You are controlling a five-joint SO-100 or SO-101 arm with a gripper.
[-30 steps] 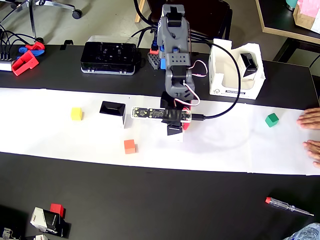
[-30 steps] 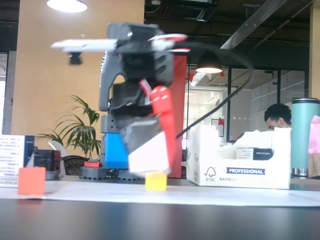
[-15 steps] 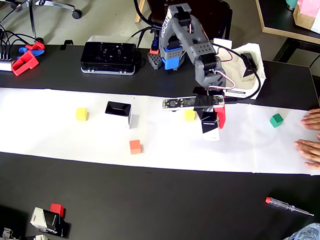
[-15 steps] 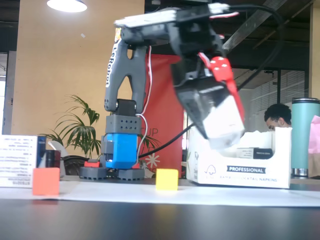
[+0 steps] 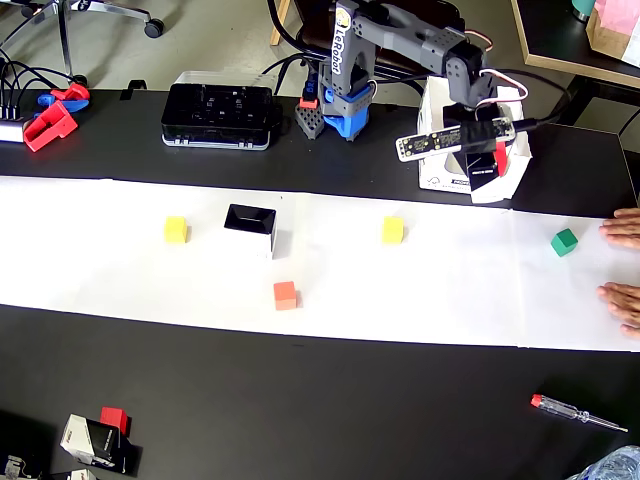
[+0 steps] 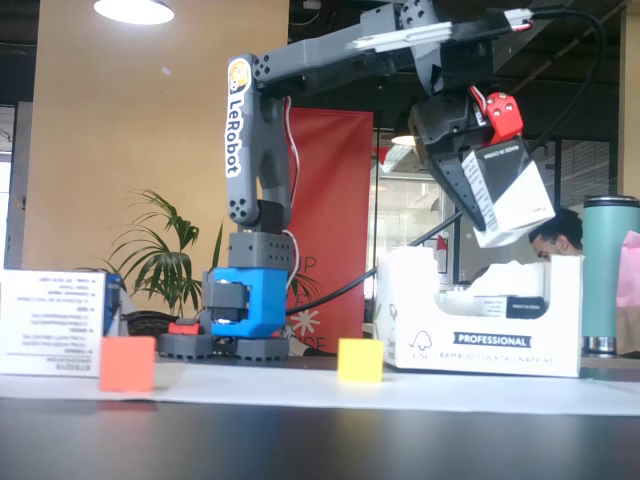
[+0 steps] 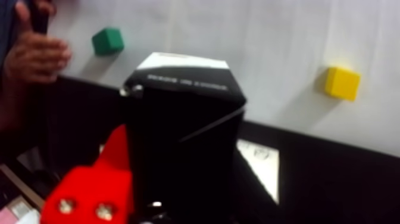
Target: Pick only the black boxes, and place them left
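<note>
The claw [image 6: 492, 190] clamps one black box [image 6: 505, 192] tilted in the air above the white container [image 6: 480, 330], clear of its walls for deposit inside.

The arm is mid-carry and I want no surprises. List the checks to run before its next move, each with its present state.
1. Fingers shut on black box, held off the table: ok.
2. Box level: tilted in the fixed view: not ok.
3. Release spot: hangs above the white carton, not the paper: ok.
4. Leftward height over yellow cube and second black box: cannot tell.
5. Person's hand apart from arm: ok.
</note>
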